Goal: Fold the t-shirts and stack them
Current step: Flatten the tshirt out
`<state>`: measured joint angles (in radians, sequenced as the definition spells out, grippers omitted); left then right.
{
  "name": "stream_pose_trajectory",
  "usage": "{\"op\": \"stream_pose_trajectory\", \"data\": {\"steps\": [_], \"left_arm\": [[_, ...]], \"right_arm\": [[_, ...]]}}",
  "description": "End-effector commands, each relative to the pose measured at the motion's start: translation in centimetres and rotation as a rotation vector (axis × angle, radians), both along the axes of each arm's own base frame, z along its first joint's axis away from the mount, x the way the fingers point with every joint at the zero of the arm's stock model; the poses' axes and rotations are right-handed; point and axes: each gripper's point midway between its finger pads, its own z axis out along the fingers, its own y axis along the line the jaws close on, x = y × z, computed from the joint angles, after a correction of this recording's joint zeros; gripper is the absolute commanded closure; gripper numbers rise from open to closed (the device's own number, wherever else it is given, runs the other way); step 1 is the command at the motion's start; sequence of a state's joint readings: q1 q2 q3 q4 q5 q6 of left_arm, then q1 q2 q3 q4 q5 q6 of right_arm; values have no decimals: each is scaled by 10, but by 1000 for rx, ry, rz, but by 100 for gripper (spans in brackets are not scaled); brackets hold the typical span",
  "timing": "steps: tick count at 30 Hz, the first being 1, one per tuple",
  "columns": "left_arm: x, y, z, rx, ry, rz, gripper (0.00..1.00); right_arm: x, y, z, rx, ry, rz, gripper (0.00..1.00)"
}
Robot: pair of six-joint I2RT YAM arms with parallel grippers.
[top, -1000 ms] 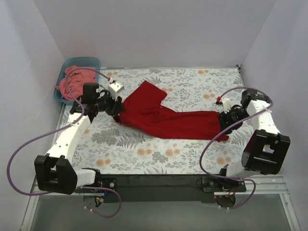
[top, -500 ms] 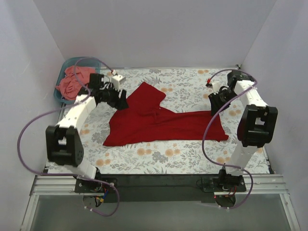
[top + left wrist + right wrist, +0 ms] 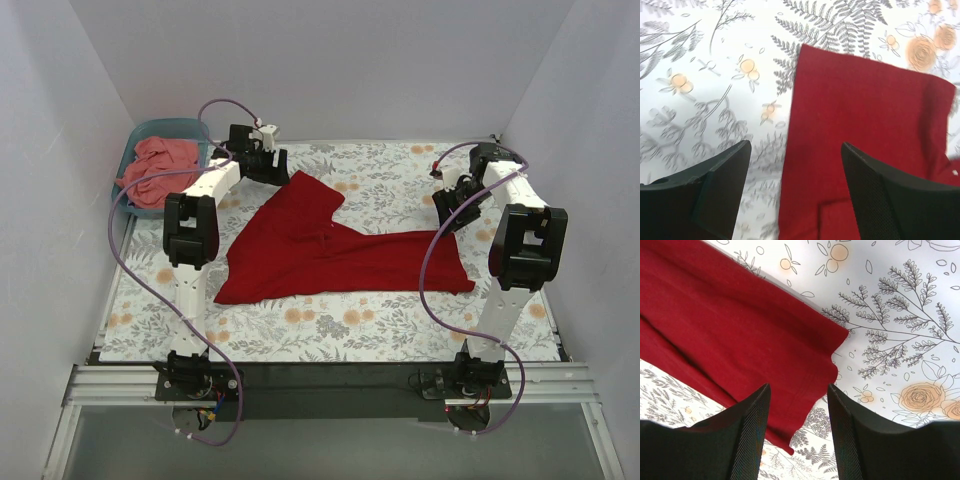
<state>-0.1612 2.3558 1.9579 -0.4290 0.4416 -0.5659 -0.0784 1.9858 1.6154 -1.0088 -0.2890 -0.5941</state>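
The deep red t-shirt (image 3: 330,250) lies spread on the floral table cloth, one part reaching toward the back left. A salmon-pink t-shirt (image 3: 158,166) sits bunched in the teal tub. My left gripper (image 3: 276,163) hovers at the shirt's back-left tip. In the left wrist view it (image 3: 795,145) is open over the red shirt's (image 3: 865,125) edge, with nothing between its fingers. My right gripper (image 3: 450,207) hangs by the shirt's right end. In the right wrist view it (image 3: 799,389) stands open above a corner of the red shirt (image 3: 740,330), holding nothing.
The teal tub (image 3: 199,131) stands at the back-left corner against the wall. White walls close in the table on the left, back and right. Purple cables loop off both arms. The floral cloth (image 3: 380,320) shows in front of the shirt.
Both grippers let go of the red shirt and swung toward the back of the table. The shirt, stretched between them a second ago, now lies flat.
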Motion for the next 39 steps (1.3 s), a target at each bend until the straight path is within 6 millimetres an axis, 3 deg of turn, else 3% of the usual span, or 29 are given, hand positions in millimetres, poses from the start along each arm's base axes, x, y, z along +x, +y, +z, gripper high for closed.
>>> {"op": "stream_pose_trajectory", "data": {"steps": [1, 5, 7, 8, 12, 16, 21, 23, 28, 29, 30, 32, 35, 36, 38, 39], "left_arm": [[24, -22, 32, 14, -114, 19, 28], [36, -33, 9, 56, -138, 29, 25], [42, -39, 9, 70, -159, 25, 25], [42, -44, 5, 75, -159, 18, 24], [48, -54, -12, 102, -161, 15, 21], [50, -61, -22, 99, -153, 12, 19], [45, -76, -35, 113, -153, -26, 20], [44, -80, -40, 128, -156, -39, 31], [45, -81, -41, 129, -158, -34, 67], [46, -81, -39, 125, -165, -36, 80], [48, -81, -37, 122, -169, -28, 100], [52, -79, -28, 107, -176, 2, 100], [64, -64, -1, 81, -215, 56, 100], [67, -60, 19, 66, -241, 63, 100], [71, -41, 36, 68, -267, 79, 100], [71, -35, 44, 70, -277, 83, 100]], "right_arm": [[6, -8, 0, -45, -30, -2, 43], [12, -13, 3, -65, -49, -11, 39], [11, -15, -1, -75, -36, -11, 29], [11, -16, -2, -82, -35, -6, 17], [8, -9, -9, -40, -13, 15, 16], [-1, 1, -14, 12, 23, 38, 23], [-14, 8, -20, 55, 71, 66, 48], [-17, 10, -18, 69, 73, 70, 58], [-20, 14, -6, 86, 51, 80, 68], [-21, 15, -6, 92, 50, 85, 74], [-21, 15, -4, 93, 47, 84, 79], [-12, 19, 7, 110, 10, 86, 98], [-2, 32, 43, 192, -79, 122, 99], [4, 36, 63, 208, -134, 156, 99], [-17, 45, 96, 253, -173, 255, 99], [-35, 46, 97, 256, -155, 287, 99]]}}
